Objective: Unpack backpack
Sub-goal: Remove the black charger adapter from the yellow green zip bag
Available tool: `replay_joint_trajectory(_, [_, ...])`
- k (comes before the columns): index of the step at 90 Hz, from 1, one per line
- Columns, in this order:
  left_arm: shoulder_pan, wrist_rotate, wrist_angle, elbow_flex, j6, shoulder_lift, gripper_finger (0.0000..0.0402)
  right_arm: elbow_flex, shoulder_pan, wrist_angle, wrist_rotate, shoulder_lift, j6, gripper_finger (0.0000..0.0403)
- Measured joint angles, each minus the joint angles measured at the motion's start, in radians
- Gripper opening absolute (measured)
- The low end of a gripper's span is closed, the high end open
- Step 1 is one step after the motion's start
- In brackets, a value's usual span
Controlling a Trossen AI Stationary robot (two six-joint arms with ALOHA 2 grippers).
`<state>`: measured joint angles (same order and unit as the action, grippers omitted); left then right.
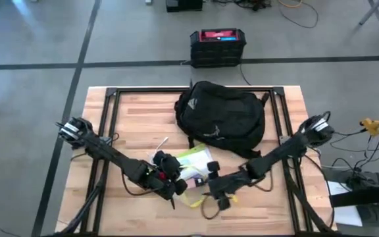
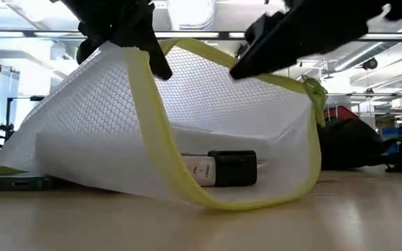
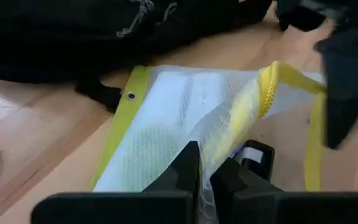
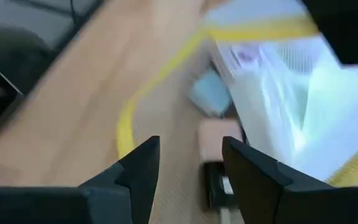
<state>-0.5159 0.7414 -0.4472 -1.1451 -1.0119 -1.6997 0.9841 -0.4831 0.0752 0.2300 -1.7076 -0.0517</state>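
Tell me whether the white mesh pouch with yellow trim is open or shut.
Open: the white mesh pouch gapes in the low view, its yellow-edged mouth lifted, showing a black-capped bottle inside.

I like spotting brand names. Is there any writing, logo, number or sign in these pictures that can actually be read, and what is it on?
None can be read.
Backpack: pale logo mark, too small to read.
Small bottle inside the mesh pouch: printed label, blurred.
Black box with a red top on the floor: a blue patch, no legible text.
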Motion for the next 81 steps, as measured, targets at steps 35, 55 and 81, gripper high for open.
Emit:
replay_joint_trajectory(35, [0.008, 0.008, 0.046, 0.002, -0.004, -0.07, 0.0, 0.19, 0.119, -0.326, -0.146, -0.147, 0.053, 0.0231])
replay_joint_trajectory(55, [0.008, -0.023, 0.045, 0.002, -0.018, -0.116, 0.0, 0.189, 0.167, -0.322, -0.186, -0.211, 0.067, 0.0239])
replay_joint_trajectory(81, [0.008, -0.027, 0.04, 0.002, -0.019, -0.116, 0.0, 0.189, 0.171, -0.303, -0.183, -0.254, 0.048, 0.0194])
